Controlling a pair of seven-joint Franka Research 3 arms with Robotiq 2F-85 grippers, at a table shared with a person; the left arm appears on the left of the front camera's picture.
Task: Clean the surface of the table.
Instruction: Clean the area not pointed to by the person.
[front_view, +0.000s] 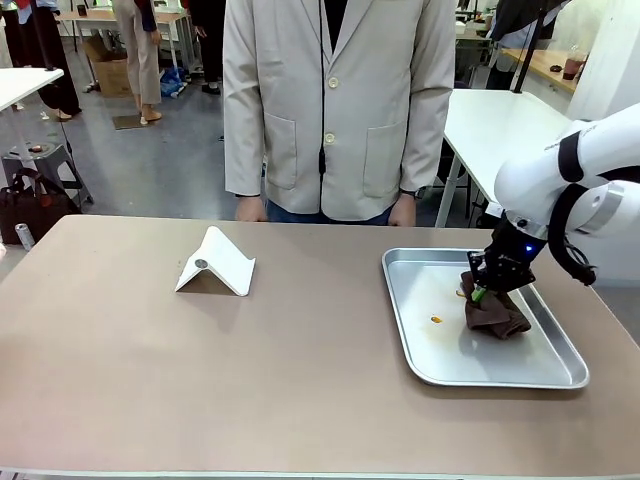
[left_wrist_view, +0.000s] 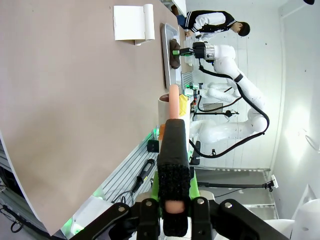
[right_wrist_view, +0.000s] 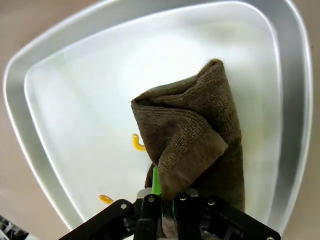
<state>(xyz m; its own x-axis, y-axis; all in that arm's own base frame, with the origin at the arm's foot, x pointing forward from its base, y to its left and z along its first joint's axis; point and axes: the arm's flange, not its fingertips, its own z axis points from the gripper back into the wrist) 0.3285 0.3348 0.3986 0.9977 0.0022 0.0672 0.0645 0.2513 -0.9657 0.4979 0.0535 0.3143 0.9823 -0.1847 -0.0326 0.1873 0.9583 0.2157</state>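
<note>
Presently, right claw (front_view: 480, 293): clamped on brown cloth (front_view: 497, 315) in tray (front_view: 440, 352).
Left claw (left_wrist_view: 173, 172): clamped on pinkish-handled tool (left_wrist_view: 173, 140).
Tray: set on worktop (front_view: 250, 380).

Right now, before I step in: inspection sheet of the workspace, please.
Surface: table, brown matte top, no spill seen on it.
Job's things: brown cloth in the silver tray; small orange bits in the tray too.
Clutter: white folded stand left of the tray.
Grippers: right gripper shut on the brown cloth; left gripper shut, apparently on a pinkish stick.
Cables: black cable looped at the right arm's wrist.
Surroundings: person in a pale jacket at the far edge; white tables behind.
</note>
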